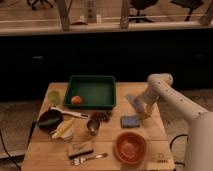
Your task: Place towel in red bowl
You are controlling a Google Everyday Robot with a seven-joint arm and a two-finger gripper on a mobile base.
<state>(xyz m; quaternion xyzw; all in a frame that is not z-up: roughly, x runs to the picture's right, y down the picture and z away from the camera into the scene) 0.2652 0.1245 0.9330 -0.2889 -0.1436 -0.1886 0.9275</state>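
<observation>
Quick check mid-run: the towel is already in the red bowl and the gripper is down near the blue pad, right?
Not quite. The camera view shows the towel not in the red bowl but out on the table, just behind the blue pad. The rest stands: the gripper is down near the blue pad, right beside the towel.
</observation>
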